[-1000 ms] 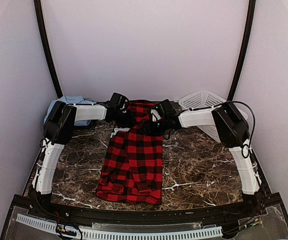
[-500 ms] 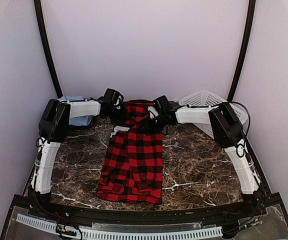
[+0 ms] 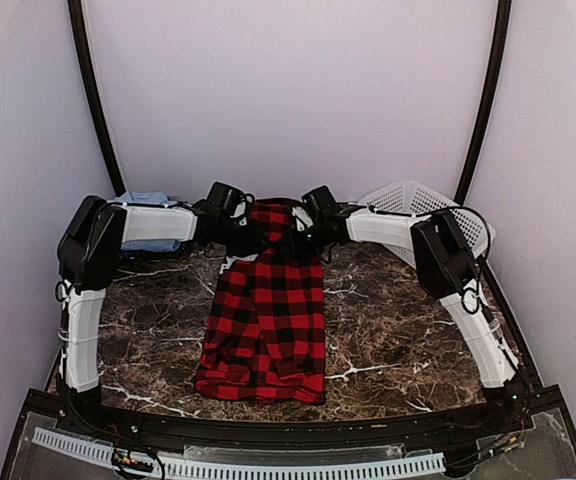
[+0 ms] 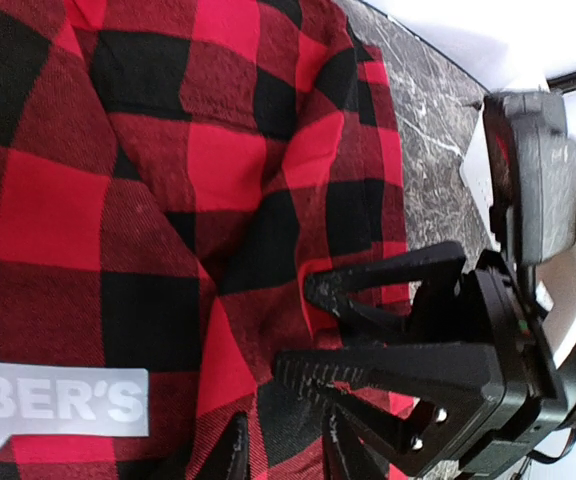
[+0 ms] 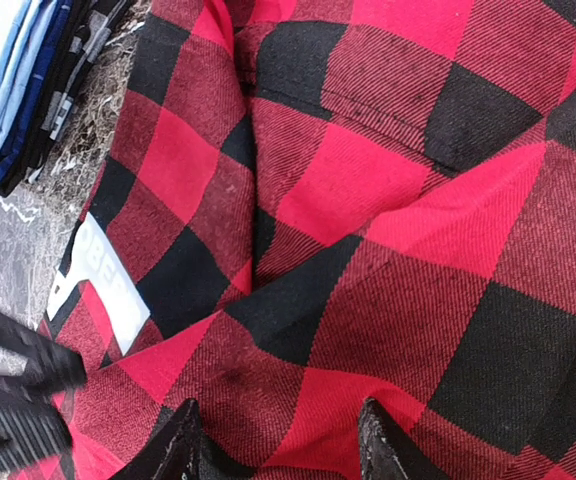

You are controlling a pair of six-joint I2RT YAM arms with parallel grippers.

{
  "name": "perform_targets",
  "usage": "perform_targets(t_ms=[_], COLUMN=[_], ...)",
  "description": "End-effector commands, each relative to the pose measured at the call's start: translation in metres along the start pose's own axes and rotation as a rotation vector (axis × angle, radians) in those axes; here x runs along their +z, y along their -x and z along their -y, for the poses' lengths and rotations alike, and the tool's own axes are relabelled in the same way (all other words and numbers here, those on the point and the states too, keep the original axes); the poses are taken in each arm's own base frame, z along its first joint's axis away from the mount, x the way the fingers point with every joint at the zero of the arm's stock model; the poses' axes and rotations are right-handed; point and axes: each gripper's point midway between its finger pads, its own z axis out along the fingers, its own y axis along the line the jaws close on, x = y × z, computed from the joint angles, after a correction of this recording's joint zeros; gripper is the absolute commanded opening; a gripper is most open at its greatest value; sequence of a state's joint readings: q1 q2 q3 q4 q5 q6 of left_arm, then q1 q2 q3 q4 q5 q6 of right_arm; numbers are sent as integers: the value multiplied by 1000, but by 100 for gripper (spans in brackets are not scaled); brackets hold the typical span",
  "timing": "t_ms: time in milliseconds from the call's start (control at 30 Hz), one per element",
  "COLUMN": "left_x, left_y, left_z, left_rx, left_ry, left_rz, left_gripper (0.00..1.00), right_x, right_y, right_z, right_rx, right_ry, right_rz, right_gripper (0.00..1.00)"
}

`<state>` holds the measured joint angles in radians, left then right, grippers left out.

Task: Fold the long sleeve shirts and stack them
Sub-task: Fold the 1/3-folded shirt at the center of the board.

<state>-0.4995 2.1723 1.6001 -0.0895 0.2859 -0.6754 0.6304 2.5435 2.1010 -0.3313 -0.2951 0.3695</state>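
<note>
Marble table (image 3: pixel 388 330) | flannel shirt (image 3: pixel 268 320) | left claw (image 4: pixel 283 440) narrow | right claw (image 5: pixel 278 425) wide | basket (image 3: pixel 418 195) right, blue shirts (image 3: pixel 148 198) left

We're looking at a dark brown marble-look counter with white veining (image 3: pixel 398 330), and it shines a little under soft, even light. Behind its far edge a plain pale lilac back wall (image 3: pixel 288 90) rises, and a matching left side wall (image 3: pixel 13 200) and right side wall (image 3: pixel 568 200) close in. A thin black curved pole (image 3: pixel 92 100) sweeps up from the far left corner, with a second black curved pole (image 3: pixel 488 95) at the far right. A white slotted strip (image 3: pixel 298 466) runs along the near edge.
</note>
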Motion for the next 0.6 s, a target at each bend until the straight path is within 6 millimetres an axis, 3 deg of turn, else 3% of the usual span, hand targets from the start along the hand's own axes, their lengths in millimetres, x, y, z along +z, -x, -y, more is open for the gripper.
perform_targets(t_ms=[0, 300, 433, 567], left_x=[5, 34, 35, 25], left_y=[-1, -22, -20, -7], left_z=[7, -53, -56, -44], left_rx=[-18, -133, -130, -87], left_ry=[-55, 83, 108, 104], left_rz=[4, -52, -61, -47], left_gripper=[24, 19, 19, 20], right_x=[8, 6, 8, -9], right_y=[-14, -9, -3, 15], right_z=[37, 50, 51, 42], right_rx=[22, 1, -13, -24], right_ry=[-70, -52, -47, -49], right_rz=[-53, -70, -72, -44], right_gripper=[51, 52, 53, 55])
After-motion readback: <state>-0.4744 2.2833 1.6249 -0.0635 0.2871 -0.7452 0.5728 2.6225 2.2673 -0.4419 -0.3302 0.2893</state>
